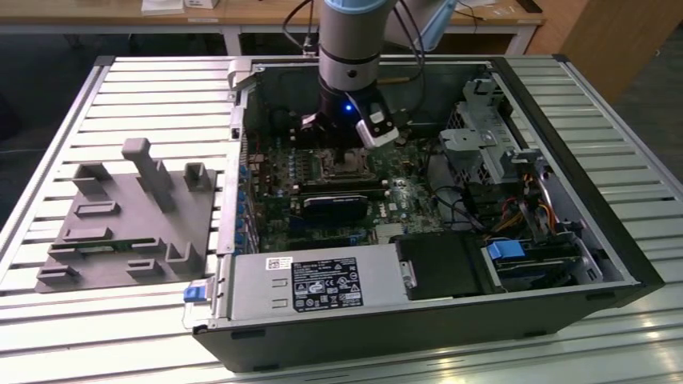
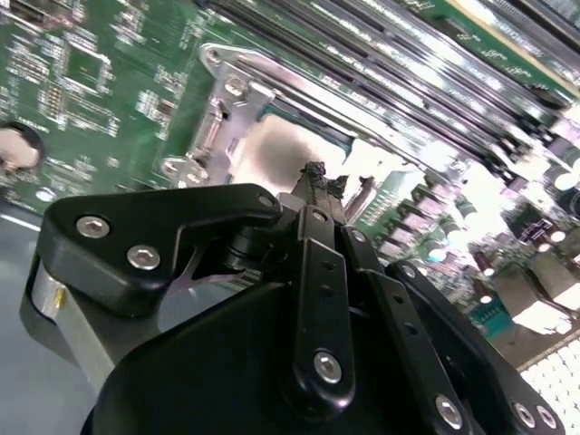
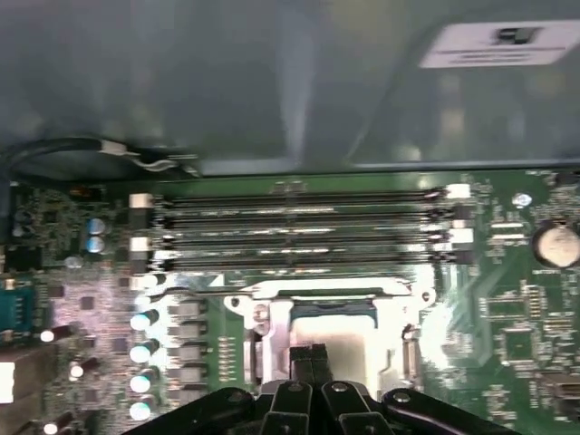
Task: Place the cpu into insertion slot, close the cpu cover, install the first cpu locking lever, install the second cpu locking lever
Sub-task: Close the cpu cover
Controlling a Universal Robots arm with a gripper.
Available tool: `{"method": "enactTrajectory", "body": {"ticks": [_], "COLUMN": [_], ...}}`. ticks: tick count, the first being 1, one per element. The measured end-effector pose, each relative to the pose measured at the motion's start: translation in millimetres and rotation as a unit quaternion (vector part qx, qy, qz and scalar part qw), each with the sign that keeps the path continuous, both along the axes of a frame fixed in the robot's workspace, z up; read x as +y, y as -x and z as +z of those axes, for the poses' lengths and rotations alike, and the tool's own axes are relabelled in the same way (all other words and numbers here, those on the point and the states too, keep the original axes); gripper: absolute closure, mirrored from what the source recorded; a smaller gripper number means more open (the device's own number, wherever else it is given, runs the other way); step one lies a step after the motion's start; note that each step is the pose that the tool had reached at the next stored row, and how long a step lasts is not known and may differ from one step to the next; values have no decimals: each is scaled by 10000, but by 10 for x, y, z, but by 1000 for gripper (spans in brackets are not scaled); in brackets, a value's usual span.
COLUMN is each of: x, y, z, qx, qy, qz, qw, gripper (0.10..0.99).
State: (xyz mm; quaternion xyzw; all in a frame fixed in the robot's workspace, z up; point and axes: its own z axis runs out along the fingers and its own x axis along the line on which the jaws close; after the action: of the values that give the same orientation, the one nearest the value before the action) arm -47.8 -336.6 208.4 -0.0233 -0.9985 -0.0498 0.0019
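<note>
A computer case [image 1: 597, 200] lies open on the slatted desk [image 1: 160, 88], and the robot arm [image 1: 350, 48] reaches down into it, above the middle of the green motherboard [image 2: 82, 63]. The claw [image 2: 314, 174] is clenched: in both wrist views its two black fingertips [image 3: 304, 362] are pressed one against the other, and I see nothing between them. The tips hang just above the cpu [image 3: 340, 328], near one edge of it; whether they touch it, I cannot tell. The cpu sits in the insertion slot [image 1: 344, 166], its dull silver top facing up. The cpu cover [image 3: 317, 288], a thin silver frame, lies around the chip, so the chip shows through the cut-out middle. If the locking levers are fastened or not, I cannot tell. Beside the socket run four long dark memory slots [image 3: 299, 227]. In the exterior view a grey power supply [image 1: 309, 284] with a white label fills the near side of the case. At the exterior view's left, right beside the case, a grey moulded fixture [image 1: 117, 220] with several upright posts rests on the desk.
</note>
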Motion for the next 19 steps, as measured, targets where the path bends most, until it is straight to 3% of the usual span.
{"method": "enactTrajectory", "body": {"ticks": [5,8,19], "x": [0,0,0], "y": [-108,-110,-111], "z": [0,16,268], "qx": [3,3,3], "qy": [0,1,0], "qz": [0,1,2], "qw": [10000,10000,10000], "gripper": [980,980,980]}}
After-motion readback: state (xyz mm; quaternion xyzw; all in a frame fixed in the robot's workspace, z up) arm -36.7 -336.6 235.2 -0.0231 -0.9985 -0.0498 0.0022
